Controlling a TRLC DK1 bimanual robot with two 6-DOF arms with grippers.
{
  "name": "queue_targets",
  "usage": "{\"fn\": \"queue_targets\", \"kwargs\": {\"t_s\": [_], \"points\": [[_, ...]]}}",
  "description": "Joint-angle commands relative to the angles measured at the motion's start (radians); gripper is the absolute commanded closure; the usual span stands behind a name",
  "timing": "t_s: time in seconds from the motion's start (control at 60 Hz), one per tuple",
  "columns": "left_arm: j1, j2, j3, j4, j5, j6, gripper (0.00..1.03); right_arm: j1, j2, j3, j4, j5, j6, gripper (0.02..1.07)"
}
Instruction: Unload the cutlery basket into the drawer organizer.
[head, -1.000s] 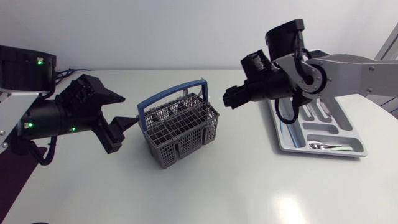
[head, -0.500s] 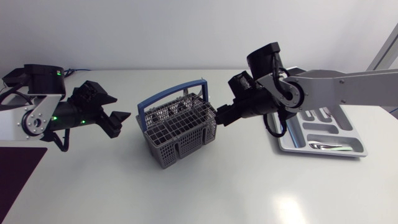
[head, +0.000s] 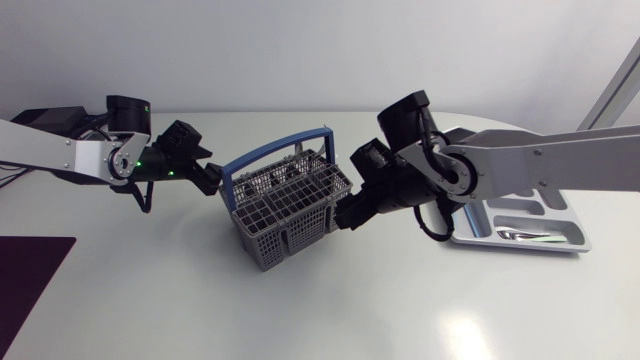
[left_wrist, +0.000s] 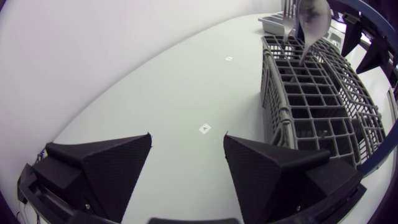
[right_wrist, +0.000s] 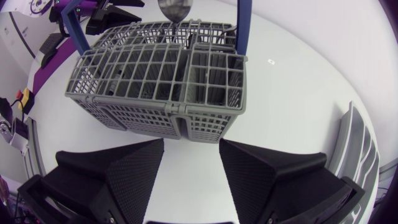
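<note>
- The grey, blue-handled cutlery basket (head: 288, 208) stands on the white tabletop (head: 350, 300), a little left of the frame's middle in the head view.
- A spoon (right_wrist: 175, 9) stands upright in a compartment at the far side of the basket, bowl upward.
- The left hand (left_wrist: 186, 137) comes in from the left of the frame, just beside the basket's left end. It is released, fingers spread with only tabletop between them.
- The right hand (right_wrist: 191, 142) sits low at the basket's right end, the basket wall just ahead of its fingertips. It too is released, grasping nothing.
- The drawer organizer (head: 556, 205) lies at the right of the frame, well apart from the basket and partly behind the right arm.
- A silver piece of cutlery (head: 520, 235) lies in the organizer's compartment nearest the lower edge.
</note>
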Motion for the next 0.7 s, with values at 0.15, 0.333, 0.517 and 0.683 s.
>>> {"fn": "queue_targets", "kwargs": {"t_s": [0.15,0.333,0.517,0.683], "points": [[-0.057,-0.077,-0.082,-0.041,0.032,0.027,0.10,-0.040,0.090,0.087,0.014,0.006,-0.022,0.41],[-0.105,-0.194,-0.183,-0.110,0.032,0.073,0.10,-0.061,0.124,0.177,0.013,0.025,-0.025,0.41],[-0.200,-0.301,-0.266,-0.200,0.030,0.079,0.10,-0.081,0.193,0.272,-0.007,0.029,-0.034,0.41],[-0.324,-0.434,-0.303,-0.263,0.019,0.044,0.10,-0.097,0.182,0.274,-0.009,0.029,-0.041,0.41]]}}
